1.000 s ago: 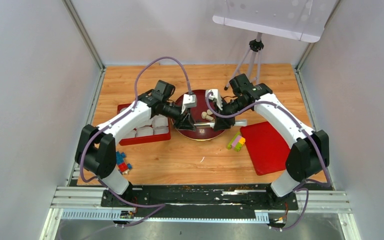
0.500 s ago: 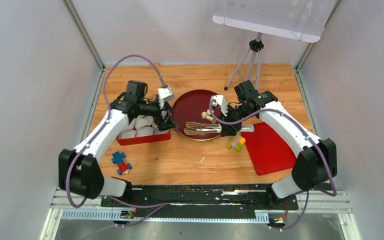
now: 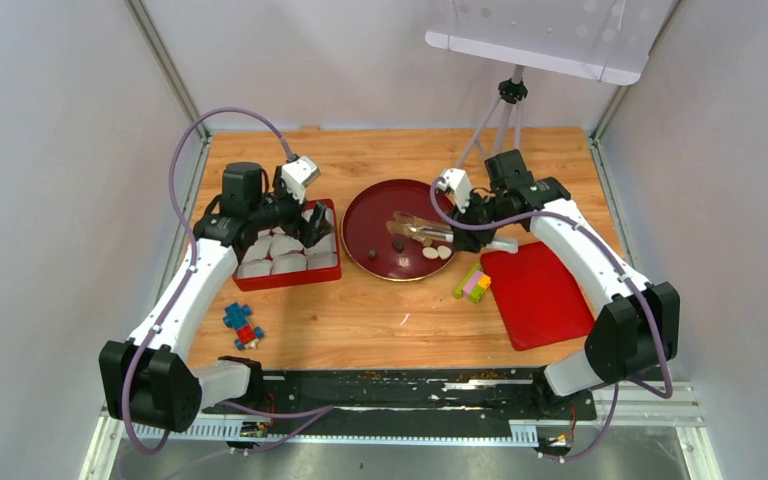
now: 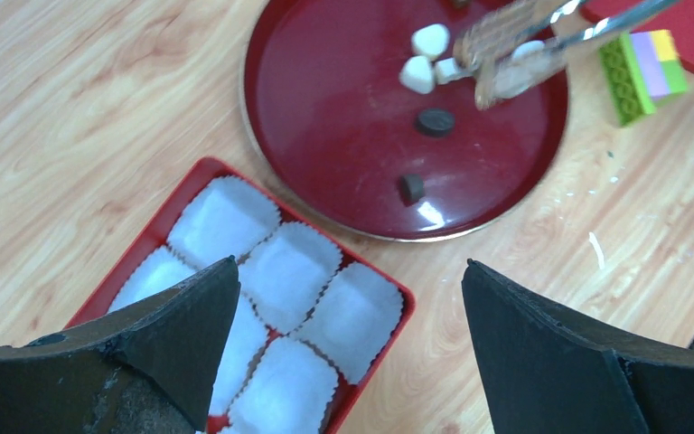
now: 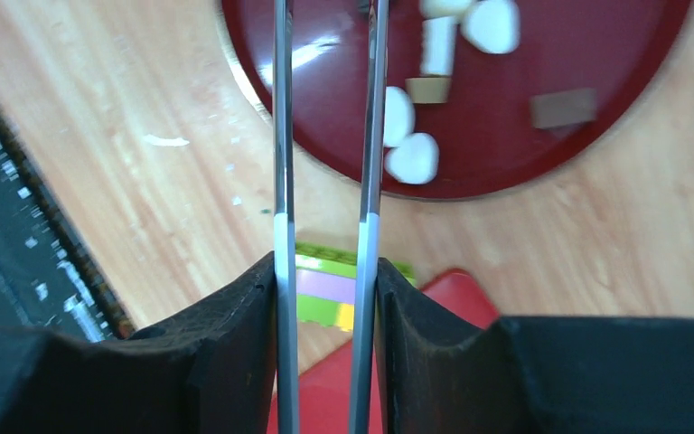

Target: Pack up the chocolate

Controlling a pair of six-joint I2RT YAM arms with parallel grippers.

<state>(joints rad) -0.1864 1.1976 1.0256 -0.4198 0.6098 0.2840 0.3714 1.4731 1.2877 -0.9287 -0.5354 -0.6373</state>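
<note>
Chocolate (image 4: 416, 74): tiny, light, hard, probably slick. Nip each piece across its middle, gently; right jaws squeeze tongs (image 5: 280, 136), left jaws wide, empty.

You are looking at a red plate (image 3: 368, 214) sitting on the wooden table (image 3: 380, 325). Tongs (image 3: 422, 230) are reaching in over the plate's right side. A red tray (image 3: 290, 281) of white paper cups (image 3: 289, 263) is lying just left of the plate. A green, purple and yellow block (image 3: 474, 283) is resting by the plate's near right edge, and a red lid (image 3: 533, 294) is lying farther right. Blue and red blocks (image 3: 241, 323) are lying well to the plate's near left.
</note>
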